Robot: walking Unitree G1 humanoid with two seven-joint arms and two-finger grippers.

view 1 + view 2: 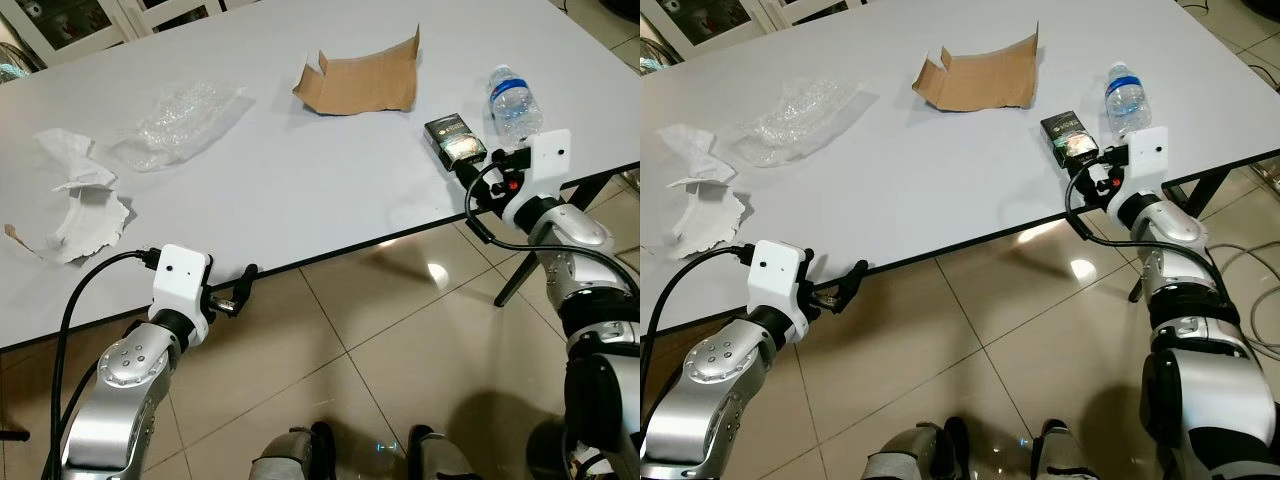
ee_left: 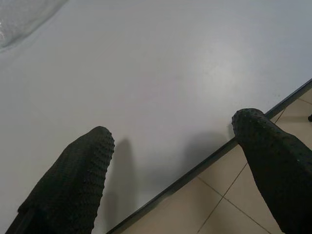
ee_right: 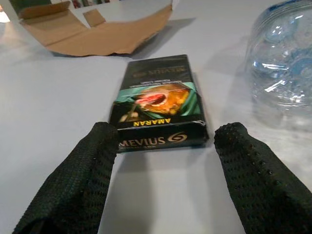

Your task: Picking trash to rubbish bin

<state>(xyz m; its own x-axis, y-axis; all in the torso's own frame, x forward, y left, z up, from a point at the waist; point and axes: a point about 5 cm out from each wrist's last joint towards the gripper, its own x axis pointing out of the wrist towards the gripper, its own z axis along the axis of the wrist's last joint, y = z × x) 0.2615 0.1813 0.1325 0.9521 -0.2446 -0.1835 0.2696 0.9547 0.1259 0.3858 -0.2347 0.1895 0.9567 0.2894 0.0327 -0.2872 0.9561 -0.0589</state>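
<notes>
right gripper: released, its two black fingers spread wide, lined up on the near end of the cigarette pack; one finger looks to touch the pack's near corner, the other stands clear, so nothing is grasped yet.
cigarette pack: lies flat near the table's front edge on the robot's right, just beside the water bottle; the spread fingers look set to close across its width, which is my reading of the aim.
left gripper: released, fingers apart, hovering over the table edge with nothing between them; it seems to wait its turn.
table: white top with a dark rim, trash scattered across it.
water bottle: clear plastic, lying down, close enough that the outer finger could nudge it.
cardboard: torn brown piece, further back, well apart from the grippers.
plastic wrap: crumpled, clear, toward the left.
torn paper: white scraps at the far left.
writing: the pack reads "mevius" on its near end and "amaran" above, under a warning picture; the bottle's label is too small to read.
</notes>
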